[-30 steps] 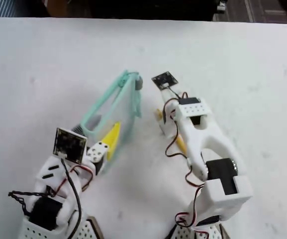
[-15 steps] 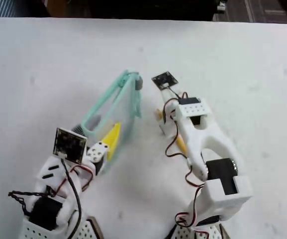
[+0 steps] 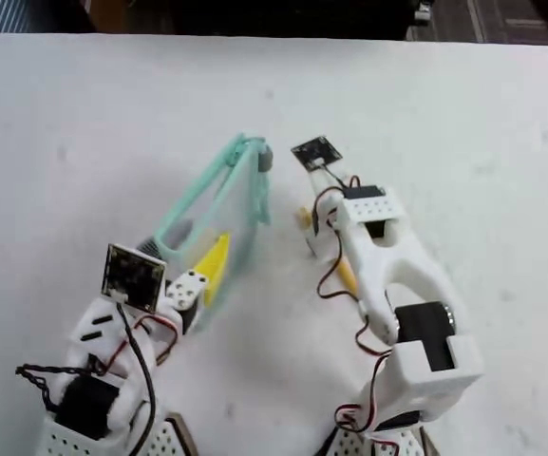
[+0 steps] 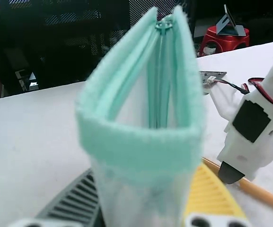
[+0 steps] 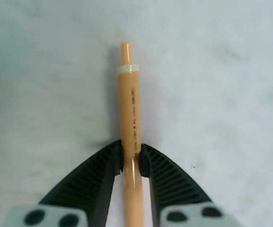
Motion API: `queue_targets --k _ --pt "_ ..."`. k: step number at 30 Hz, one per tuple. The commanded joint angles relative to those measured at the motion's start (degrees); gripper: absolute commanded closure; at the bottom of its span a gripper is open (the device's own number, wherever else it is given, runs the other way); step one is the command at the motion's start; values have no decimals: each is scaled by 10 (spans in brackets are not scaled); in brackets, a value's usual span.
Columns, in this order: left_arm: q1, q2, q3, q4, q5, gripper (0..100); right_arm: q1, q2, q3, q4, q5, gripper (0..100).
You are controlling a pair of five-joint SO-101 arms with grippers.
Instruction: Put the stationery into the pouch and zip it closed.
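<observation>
While I look down from above, the pouch (image 3: pixel 218 204) stands near the middle of the table (image 3: pixel 444 114), my left gripper (image 3: pixel 186 258) at its near end. My left wrist shows those jaws pinching the pouch, whose mouth gapes open. My right wrist shows the right gripper (image 5: pixel 130 158) clamped on an orange pen (image 5: pixel 129 104) lying on the table.

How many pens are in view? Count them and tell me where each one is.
1. The orange pen is pinched in the right tool, beside the pouch; the pouch's inside may hide others.
</observation>
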Motion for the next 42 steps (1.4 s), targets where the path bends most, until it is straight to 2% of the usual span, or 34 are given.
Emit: queue_targets --k 1,6,15,18,26,37,42 --pt "0 -13 -5 -16 -2 805 26 -5 -18 -6 3 982" --pt "0 -13 -4 -16 -2 805 40 -75 21 -29 3 981" --pt "0 -13 -4 -16 -2 805 37 -349 285 -232 3 982" --pt "0 -13 -4 -16 -2 805 37 -438 347 -259 3 982" --pt "1 -13 -4 -16 -2 805 10 -579 423 -257 4 982" --pt "1 -13 -4 -16 -2 805 13 -651 451 -255 4 982" --pt "1 -13 -5 -16 -2 805 29 -689 389 -174 3 982"
